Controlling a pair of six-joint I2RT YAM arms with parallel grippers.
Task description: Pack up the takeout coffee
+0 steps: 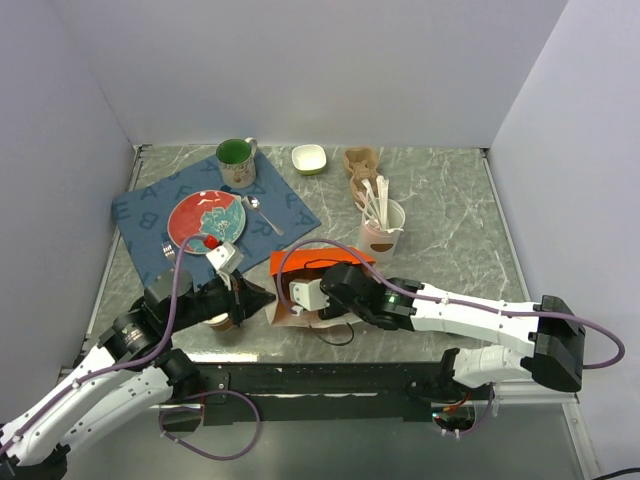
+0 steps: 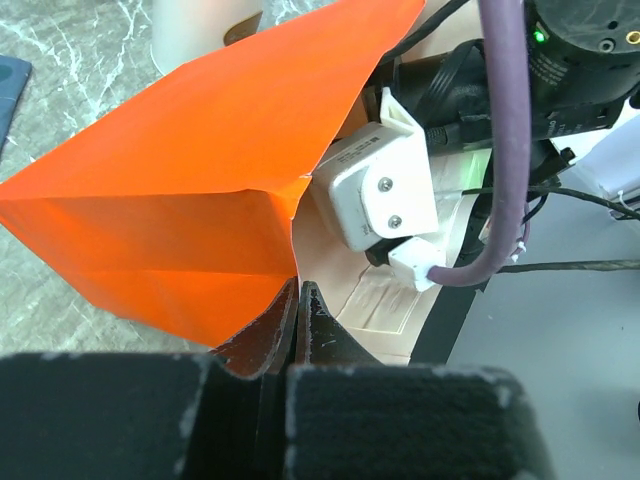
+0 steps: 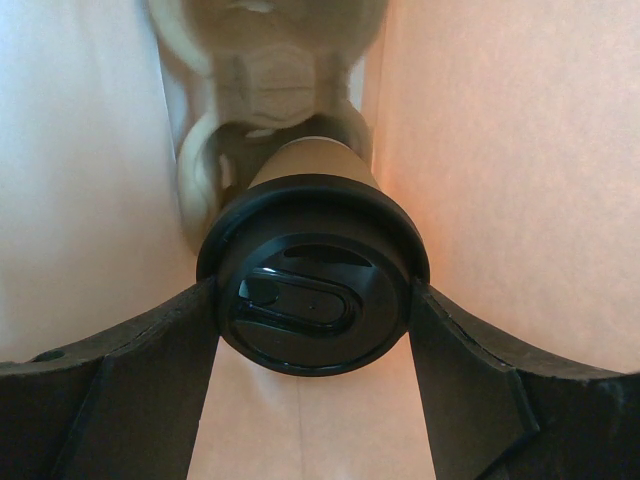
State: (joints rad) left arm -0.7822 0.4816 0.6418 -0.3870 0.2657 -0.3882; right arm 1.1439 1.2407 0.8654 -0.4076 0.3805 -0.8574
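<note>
An orange paper bag (image 1: 322, 262) stands upright near the table's front, its mouth facing up; its cream inside shows in the left wrist view (image 2: 200, 180). My left gripper (image 1: 267, 297) is shut on the bag's mouth edge, which is pinched between its fingers (image 2: 298, 300). My right arm reaches into the bag, so its fingertips are out of sight in the top view. In the right wrist view my right gripper (image 3: 313, 305) is shut on the takeout coffee (image 3: 310, 290), a brown cup with a black lid. The fingers press both sides of the lid, and the bag walls surround it.
A blue lettered placemat (image 1: 150, 215) at the left carries a red and teal plate (image 1: 205, 218), a spoon (image 1: 262, 213) and a green mug (image 1: 236, 160). A white bowl (image 1: 309, 158), a brown holder (image 1: 360, 162) and a cup of utensils (image 1: 382, 228) stand behind the bag.
</note>
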